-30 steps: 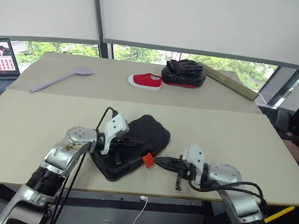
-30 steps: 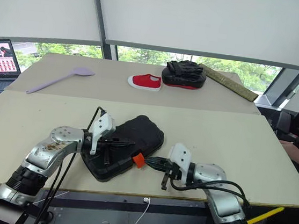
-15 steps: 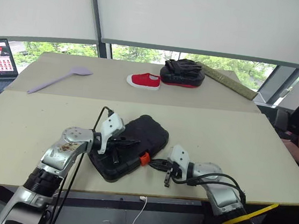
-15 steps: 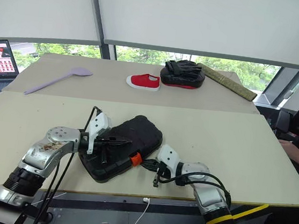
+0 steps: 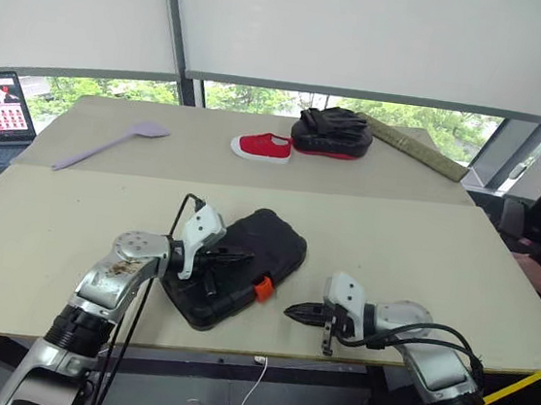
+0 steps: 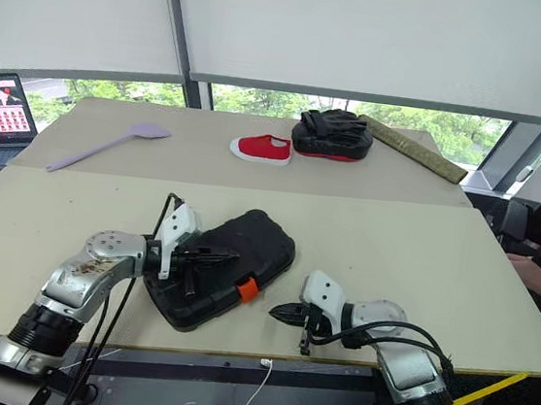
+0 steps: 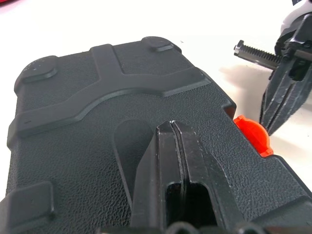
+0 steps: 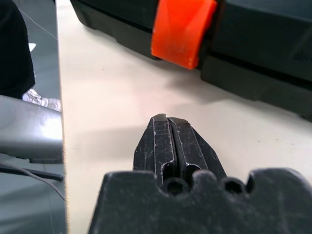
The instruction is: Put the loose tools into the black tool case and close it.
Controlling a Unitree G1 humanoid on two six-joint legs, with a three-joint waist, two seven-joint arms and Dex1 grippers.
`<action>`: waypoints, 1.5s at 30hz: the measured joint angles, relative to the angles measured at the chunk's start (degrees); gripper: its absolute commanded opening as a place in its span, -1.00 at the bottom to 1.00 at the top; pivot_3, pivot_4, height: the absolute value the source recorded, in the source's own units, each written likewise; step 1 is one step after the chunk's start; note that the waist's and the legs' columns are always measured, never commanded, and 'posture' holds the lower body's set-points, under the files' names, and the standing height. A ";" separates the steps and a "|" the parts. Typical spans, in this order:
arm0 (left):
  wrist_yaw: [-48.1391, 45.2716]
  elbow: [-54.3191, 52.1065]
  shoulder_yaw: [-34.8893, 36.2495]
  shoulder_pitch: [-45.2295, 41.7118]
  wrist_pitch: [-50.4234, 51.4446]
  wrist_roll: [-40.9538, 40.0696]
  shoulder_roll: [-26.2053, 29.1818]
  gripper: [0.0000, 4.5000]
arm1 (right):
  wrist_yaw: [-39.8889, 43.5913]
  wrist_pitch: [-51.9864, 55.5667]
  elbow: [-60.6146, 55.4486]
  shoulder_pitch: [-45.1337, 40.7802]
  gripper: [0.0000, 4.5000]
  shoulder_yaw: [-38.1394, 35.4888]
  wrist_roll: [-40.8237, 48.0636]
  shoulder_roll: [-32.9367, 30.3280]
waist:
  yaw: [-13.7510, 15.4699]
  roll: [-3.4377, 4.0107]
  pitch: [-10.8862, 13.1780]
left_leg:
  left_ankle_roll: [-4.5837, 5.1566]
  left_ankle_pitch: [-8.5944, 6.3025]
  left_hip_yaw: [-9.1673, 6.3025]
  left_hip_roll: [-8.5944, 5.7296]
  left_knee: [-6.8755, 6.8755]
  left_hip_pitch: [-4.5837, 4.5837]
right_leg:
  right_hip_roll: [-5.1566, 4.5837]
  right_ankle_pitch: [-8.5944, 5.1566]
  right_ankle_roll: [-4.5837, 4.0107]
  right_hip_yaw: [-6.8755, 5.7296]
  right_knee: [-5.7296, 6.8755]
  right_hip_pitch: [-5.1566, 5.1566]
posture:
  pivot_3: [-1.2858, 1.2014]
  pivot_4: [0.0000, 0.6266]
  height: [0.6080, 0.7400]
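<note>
Right gripper [image 5: 289,310] backed off orange latch [image 5: 263,288], fingers pressed together, left gripper [image 5: 245,254] likewise empty atop closed black tool case [image 5: 271,242]

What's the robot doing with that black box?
The robot is working on a black tool case lying shut on the table. Its left gripper, fingers shut, rests on the lid. Its right gripper, also shut, sits just off the case, pointing at the orange latch without touching it. No loose tools are visible on the table; farther back lie a lilac spoon, a red shoe and a black mitt.
</note>
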 measured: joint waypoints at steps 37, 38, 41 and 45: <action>-0.42 -1.37 -0.54 -0.18 2.60 0.18 1.54 -1.00 | -2.30 6.18 6.54 -6.58 -0.97 4.15 -1.27 9.16 | -0.41 -0.02 0.02 | -0.23 -0.14 -0.08 0.06 -0.23 0.08 | -0.07 -0.10 -0.12 -0.07 -0.09 -0.38 | 0.03 -0.52 1.00; -0.39 -1.43 -0.54 -0.17 2.60 0.18 1.60 -1.00 | -2.28 6.47 6.55 -6.86 -0.97 4.17 -1.34 9.08 | -0.41 -0.03 0.02 | -0.23 -0.14 -0.08 0.06 -0.24 0.05 | -0.07 -0.10 -0.12 -0.06 -0.08 -0.42 | 0.03 -0.52 1.00; -0.36 -1.72 -0.54 -0.11 2.65 0.18 1.83 -1.00 | -1.91 7.36 6.55 -7.54 -0.97 4.18 -1.33 8.89 | -0.42 -0.05 0.05 | -0.24 -0.14 -0.08 0.06 -0.26 -0.01 | -0.08 -0.09 -0.12 -0.06 -0.08 -0.52 | 0.03 -0.52 1.00; -0.09 -2.42 -0.53 0.16 2.74 0.17 2.02 -1.00 | -1.59 8.85 6.55 -8.99 -0.97 4.17 -1.26 7.89 | -0.42 -0.05 0.04 | -0.23 -0.14 -0.07 0.06 -0.27 -0.21 | -0.07 -0.08 -0.14 -0.06 -0.08 -0.73 | 0.03 -0.52 1.00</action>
